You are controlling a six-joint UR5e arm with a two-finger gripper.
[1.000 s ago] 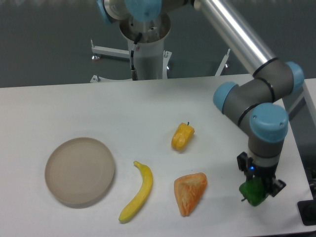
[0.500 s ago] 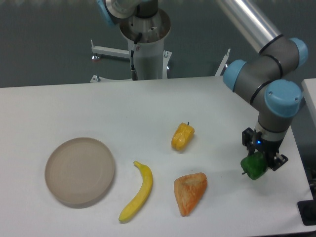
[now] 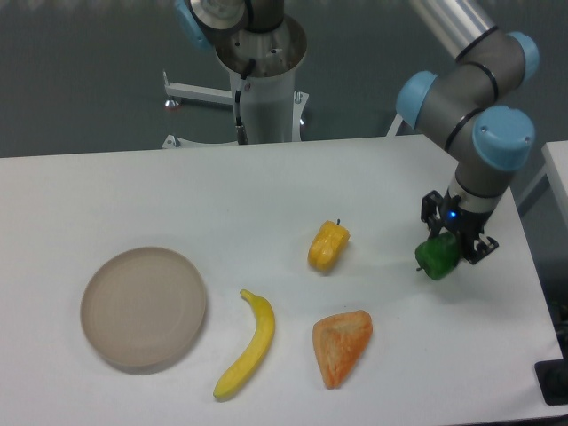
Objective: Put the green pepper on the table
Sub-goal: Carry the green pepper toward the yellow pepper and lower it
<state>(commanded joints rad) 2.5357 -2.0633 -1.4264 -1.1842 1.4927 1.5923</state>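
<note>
From the fixed camera, my end effector (image 3: 441, 251) is pinching the green pepper (image 3: 437, 256) across its lobed body, at about 3 o'clock on the table (image 3: 266, 186), right of the yellow pepper (image 3: 327, 245). Whether the green pepper touches the surface I cannot tell. It looks small, light and rigid, with a glossy skin that may slip, so a grip across the widest lobes seems safest. The orange wedge (image 3: 342, 346) lies near 5 o'clock.
</note>
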